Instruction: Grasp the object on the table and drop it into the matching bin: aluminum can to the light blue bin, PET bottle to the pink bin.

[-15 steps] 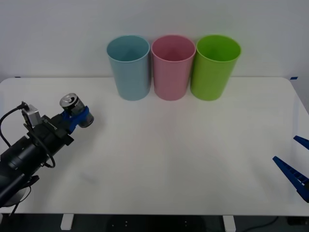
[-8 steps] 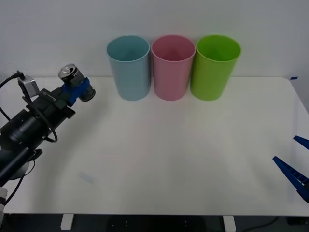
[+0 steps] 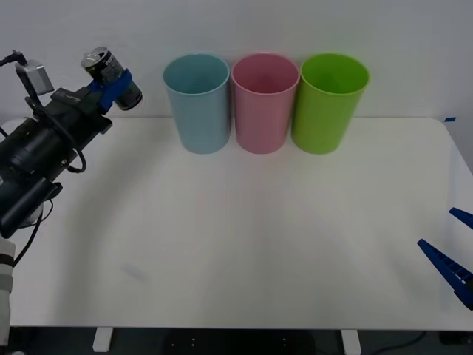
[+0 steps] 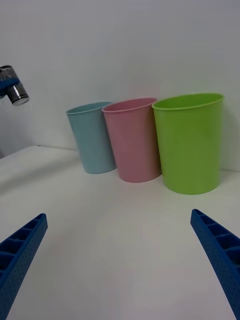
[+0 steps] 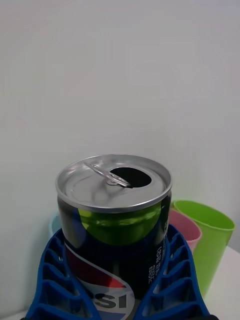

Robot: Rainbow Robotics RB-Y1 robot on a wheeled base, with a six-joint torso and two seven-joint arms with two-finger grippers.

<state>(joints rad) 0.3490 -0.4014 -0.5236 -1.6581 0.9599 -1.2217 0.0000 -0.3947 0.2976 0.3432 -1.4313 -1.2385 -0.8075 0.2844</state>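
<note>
The left claw [image 3: 111, 80] pinches the aluminum can [image 3: 109, 68] between its two blue ribbed fingers and holds it high in the air, above the far left part of the white desk [image 3: 236, 244]. The can is tilted, its shiny top leaning up and toward the robot's left, so its long axis is slanted and not upright. The light blue bin [image 3: 197, 103] stands to the right of the can in the front view, at the back of the desk, and its open mouth is about level with the can. I judge the coming move is further up and to the right, toward that mouth. The pink bin [image 3: 264, 102] touches the blue one, and a lime green bin [image 3: 329, 102] is next after it.

In the left wrist view the can [image 5: 114, 220] is dark with a Pepsi logo, a silver rim and an already opened pull-tab hole; it looks empty and light.

The right claw [image 3: 451, 259] rests spread at the right edge of the desk, well apart from the bins.
</note>
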